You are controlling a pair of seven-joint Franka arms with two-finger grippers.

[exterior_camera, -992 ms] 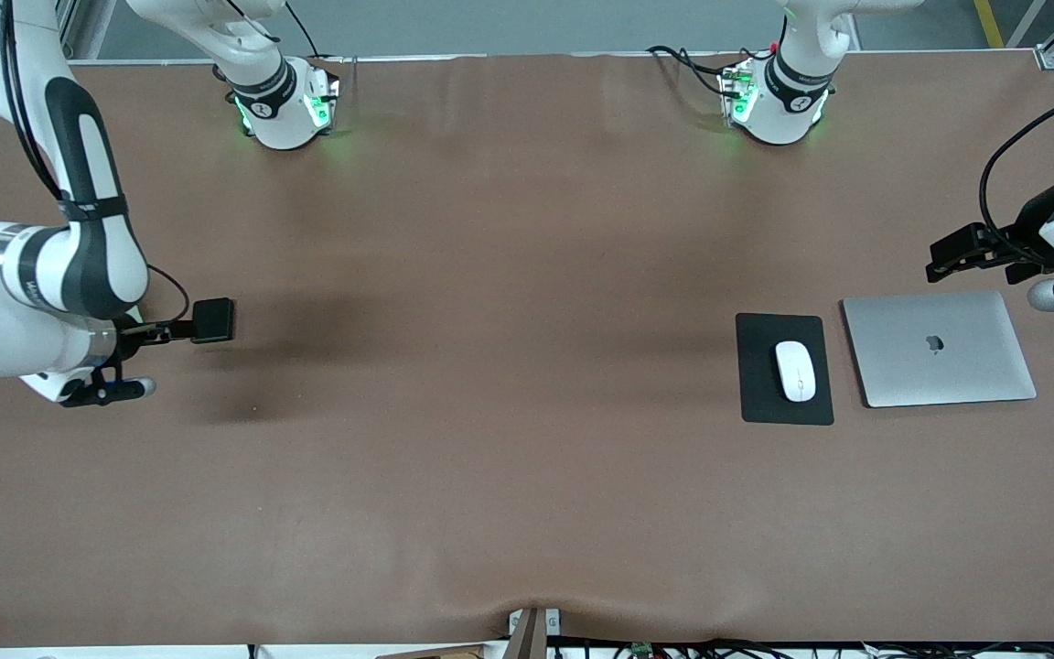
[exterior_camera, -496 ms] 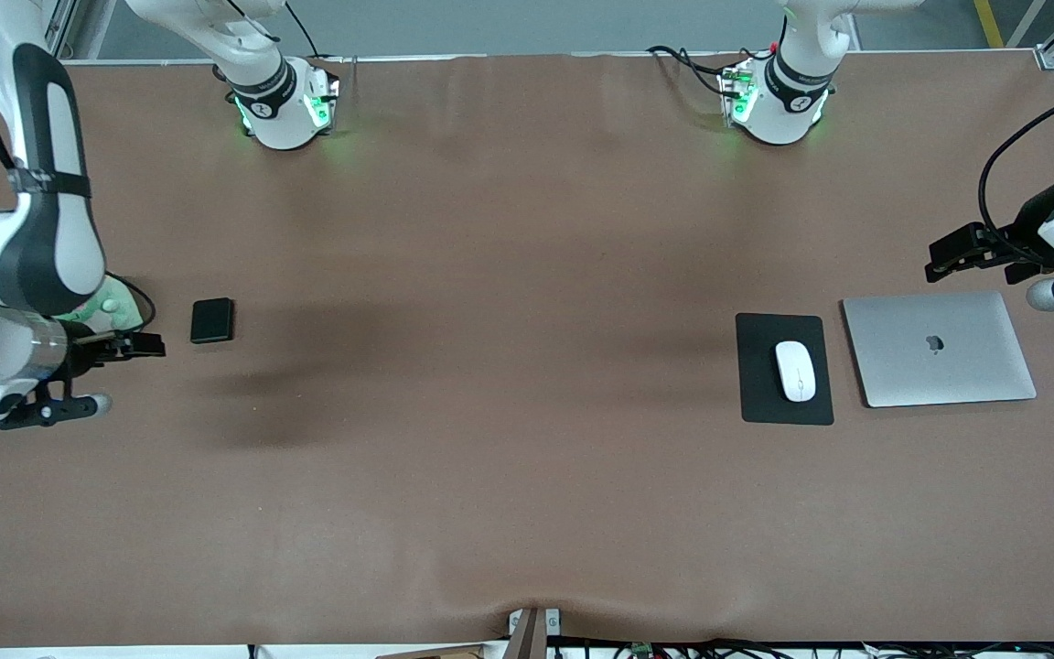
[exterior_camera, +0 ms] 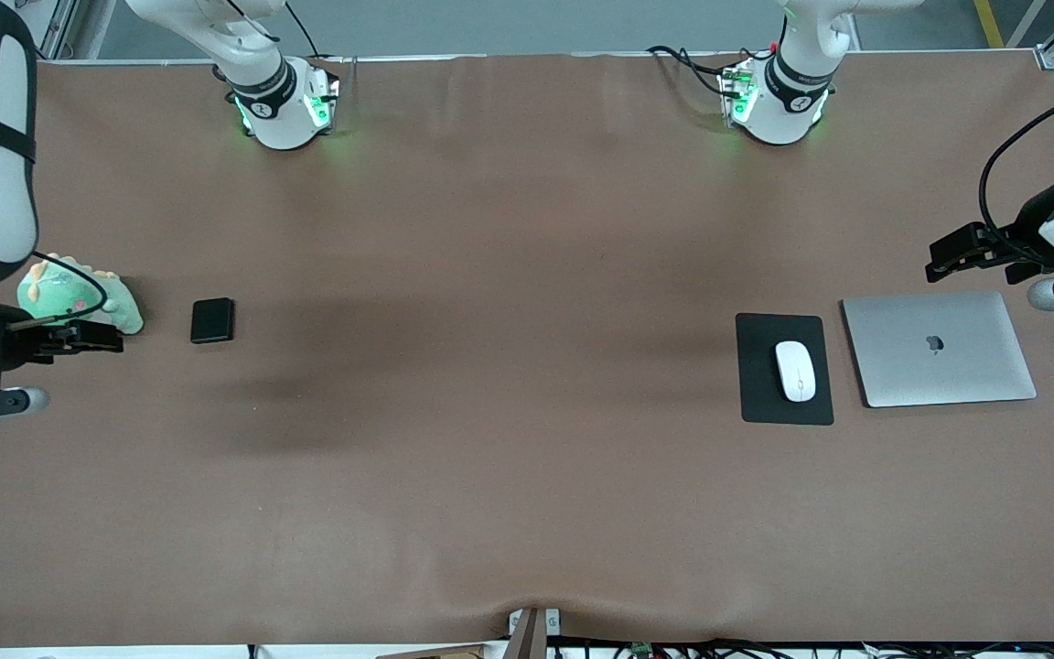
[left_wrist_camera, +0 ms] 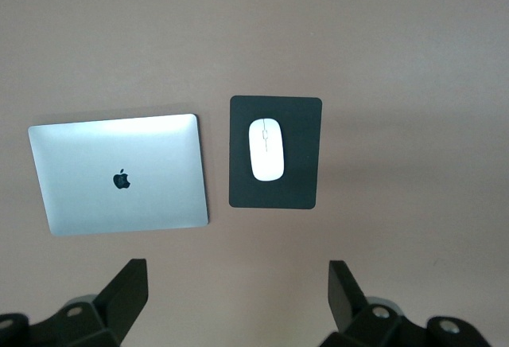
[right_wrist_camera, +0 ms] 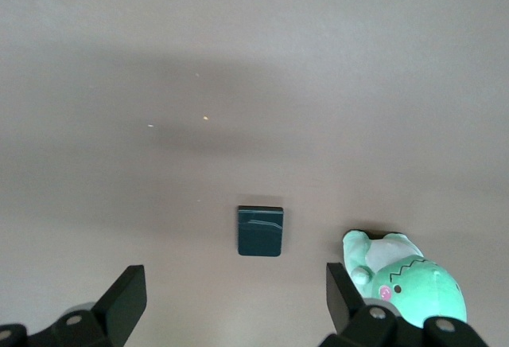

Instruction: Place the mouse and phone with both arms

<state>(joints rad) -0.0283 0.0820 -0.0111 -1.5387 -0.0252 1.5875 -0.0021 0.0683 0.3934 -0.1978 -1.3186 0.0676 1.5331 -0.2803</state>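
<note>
The small black phone (exterior_camera: 211,321) (right_wrist_camera: 260,231) lies flat on the brown table toward the right arm's end. My right gripper (exterior_camera: 88,339) (right_wrist_camera: 236,295) hangs open and empty over the table beside a green plush toy, clear of the phone. The white mouse (exterior_camera: 794,371) (left_wrist_camera: 266,149) rests on a black mouse pad (exterior_camera: 758,400) (left_wrist_camera: 275,192) toward the left arm's end. My left gripper (exterior_camera: 957,254) (left_wrist_camera: 238,291) is open and empty, up over the table by the laptop's edge, apart from the mouse.
A shut silver laptop (exterior_camera: 939,348) (left_wrist_camera: 119,173) lies beside the mouse pad, toward the left arm's end. A green plush dinosaur (exterior_camera: 79,297) (right_wrist_camera: 406,283) sits beside the phone at the right arm's end. Both arm bases (exterior_camera: 280,105) (exterior_camera: 779,101) stand along the table's back edge.
My right gripper has drawn away from over the phone toward the right arm's end of the table, uncovering the plush toy. The phone stayed in place. The left arm has not moved.
</note>
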